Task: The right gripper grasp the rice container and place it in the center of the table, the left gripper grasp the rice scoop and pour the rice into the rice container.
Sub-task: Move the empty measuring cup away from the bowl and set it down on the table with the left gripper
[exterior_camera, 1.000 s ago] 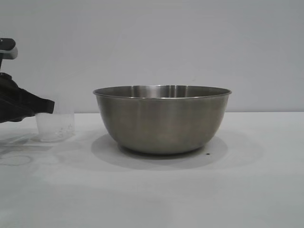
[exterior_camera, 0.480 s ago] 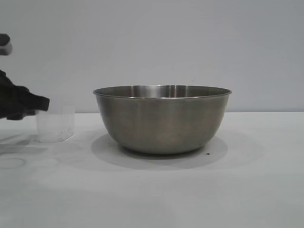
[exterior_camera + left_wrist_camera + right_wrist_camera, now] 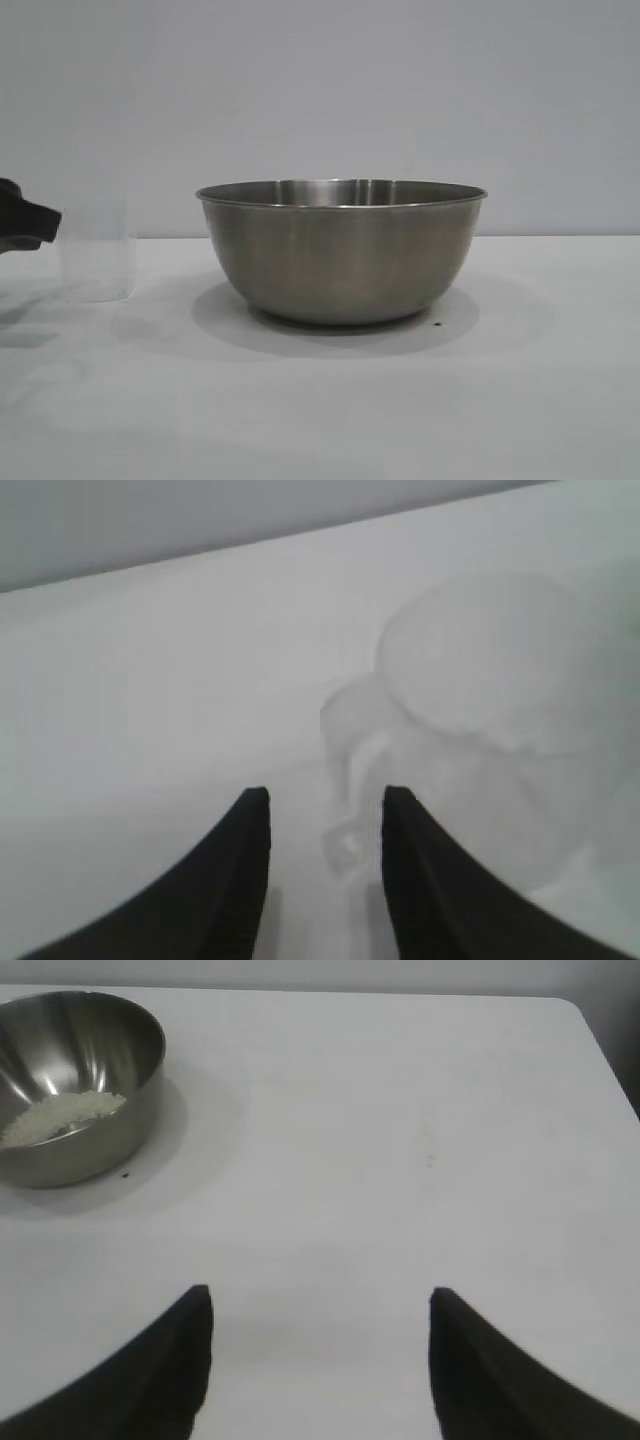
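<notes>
A large round brushed stainless-steel bowl, the rice container (image 3: pixel 341 252), stands near the middle of the plain white desk (image 3: pixel 400 400). A small heap of off-white rice (image 3: pixel 62 1116) lies inside it, so both the placing and the pouring look done.

The small frosted-clear plastic scoop (image 3: pixel 96 262) stands upright on the desk, well to the left of the bowl, and seems empty. The black two-fingered left tool (image 3: pixel 325 825) sits just in front of the scoop's loop handle with its jaws parted, gripping nothing.

The matching right tool (image 3: pixel 320 1305) hangs over bare desk, well apart from the bowl, with its jaws wide open and empty.

Little appears left beyond parking the left arm.
</notes>
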